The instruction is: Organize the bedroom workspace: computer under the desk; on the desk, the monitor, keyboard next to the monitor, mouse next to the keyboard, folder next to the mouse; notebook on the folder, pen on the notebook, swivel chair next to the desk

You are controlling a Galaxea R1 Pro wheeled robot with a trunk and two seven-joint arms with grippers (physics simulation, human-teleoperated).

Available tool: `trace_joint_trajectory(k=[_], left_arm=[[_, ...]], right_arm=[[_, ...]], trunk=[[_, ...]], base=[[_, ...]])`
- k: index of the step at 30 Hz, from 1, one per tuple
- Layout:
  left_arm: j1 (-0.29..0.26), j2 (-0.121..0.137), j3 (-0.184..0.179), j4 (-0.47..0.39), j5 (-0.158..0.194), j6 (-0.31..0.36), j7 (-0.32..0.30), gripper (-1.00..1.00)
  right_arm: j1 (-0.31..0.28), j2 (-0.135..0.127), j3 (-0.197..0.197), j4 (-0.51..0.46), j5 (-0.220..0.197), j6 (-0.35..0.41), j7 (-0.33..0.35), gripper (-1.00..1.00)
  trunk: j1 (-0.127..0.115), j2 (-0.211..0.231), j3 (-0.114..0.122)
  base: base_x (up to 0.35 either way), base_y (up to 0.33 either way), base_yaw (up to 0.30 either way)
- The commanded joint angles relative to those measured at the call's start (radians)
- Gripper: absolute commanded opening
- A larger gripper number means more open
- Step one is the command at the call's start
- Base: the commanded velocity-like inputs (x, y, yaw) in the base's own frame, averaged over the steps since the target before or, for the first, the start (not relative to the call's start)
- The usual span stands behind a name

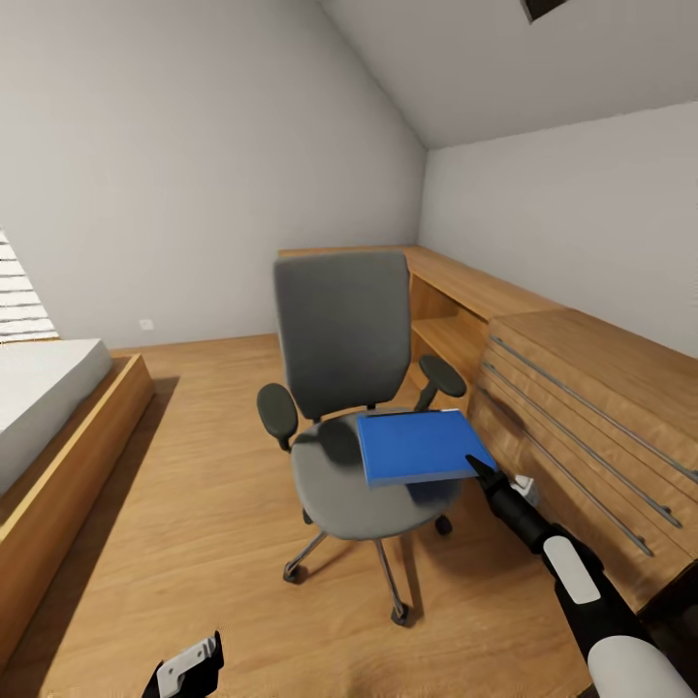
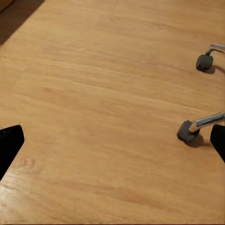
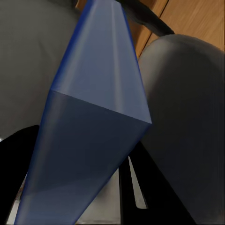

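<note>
Blue, the folder (image 1: 419, 445) hung just above the swivel chair (image 1: 341, 388) seat, pinched at its corner by the right gripper (image 1: 482, 469), the left gripper (image 2: 112, 145) gaping idle; carrying it to the desk came next, I judged.

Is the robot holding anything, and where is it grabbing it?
Yes: the right gripper pinches the blue folder at its near right corner, lifted above the swivel chair. The left gripper holds nothing.

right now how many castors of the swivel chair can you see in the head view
3. One castor sits at the front left of the swivel chair, one at the front nearest the camera, one on the right under the seat. Others may be hidden behind the seat.
</note>
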Motion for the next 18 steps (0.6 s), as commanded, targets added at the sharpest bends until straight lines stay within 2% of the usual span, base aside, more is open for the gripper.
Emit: trace_joint_trajectory(k=[1, 7, 18], left_arm=[[0.0, 0.0, -0.008, 0.0, -0.001, -0.002, 0.01, 1.0], [0.0, 0.0, -0.008, 0.0, -0.001, -0.002, 0.01, 1.0], [0.0, 0.0, -0.008, 0.0, -0.001, -0.002, 0.011, 1.0]], right_arm=[[0.0, 0.0, -0.002, 0.0, -0.008, 0.009, 0.001, -1.0], [0.0, 0.001, -0.002, 0.001, -0.009, 0.013, 0.002, -1.0], [0.0, 0.01, -0.002, 0.001, -0.009, 0.009, 0.002, -1.0]], trunk=[[-0.001, 0.0, -0.001], [-0.001, 0.0, -0.001], [-0.001, 0.0, -0.001]], base=[[-0.265, 0.0, 0.0], [-0.142, 0.0, 0.0], [-0.013, 0.0, 0.0]])
